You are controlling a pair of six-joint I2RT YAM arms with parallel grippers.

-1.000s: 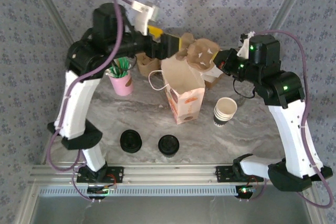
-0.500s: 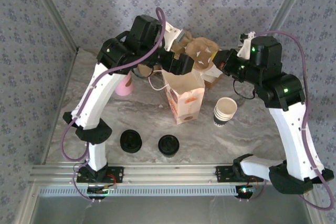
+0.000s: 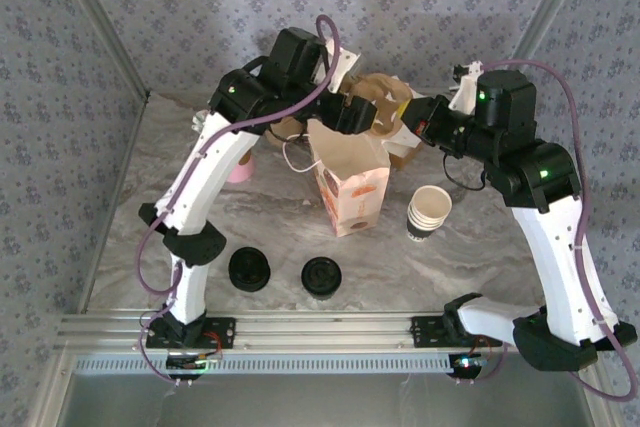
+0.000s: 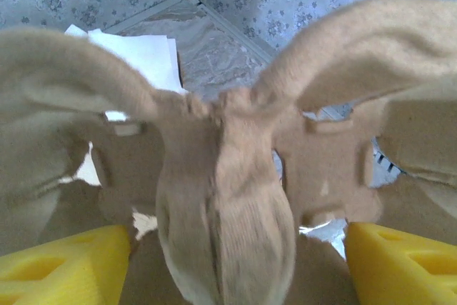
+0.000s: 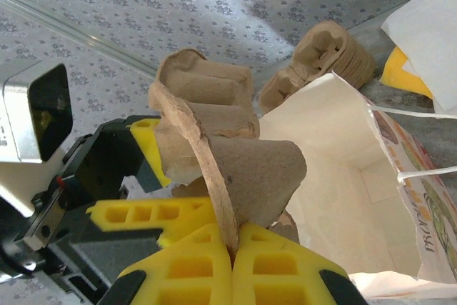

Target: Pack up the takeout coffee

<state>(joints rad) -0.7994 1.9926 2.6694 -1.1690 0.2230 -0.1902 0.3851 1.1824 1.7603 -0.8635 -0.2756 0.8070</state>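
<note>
Seen from above, a marble bench point(image 3: 480, 257) with both my arms reaching toward its far middle, where they meet over a brown pulp cup carrier point(image 3: 385, 97). My right pincer point(image 5: 232, 248) is clamped on the carrier's thin edge, its yellow fingers pressed together on the cardboard. It holds the carrier in the air just above and behind the mouth of an open white paper bag point(image 3: 350, 182).

My left pincer point(image 4: 235, 262) comes in from the opposite side with its jaws apart. One yellow fingertip sits on either side of the carrier's raised centre ridge, with clear gaps to the ridge on both sides.

The bag stands upright near the bench centre, its handles loose. To its right is a stack of lidless paper cups point(image 3: 430, 212). A pink cup point(image 3: 238, 169) shows partly behind my left arm.

Near the front edge sit two round black-topped things, the left black lid point(image 3: 249, 270) and the right black lid point(image 3: 322, 276), well apart from both pincers. One of them caps the takeout coffee, but from overhead I cannot tell which.
</note>
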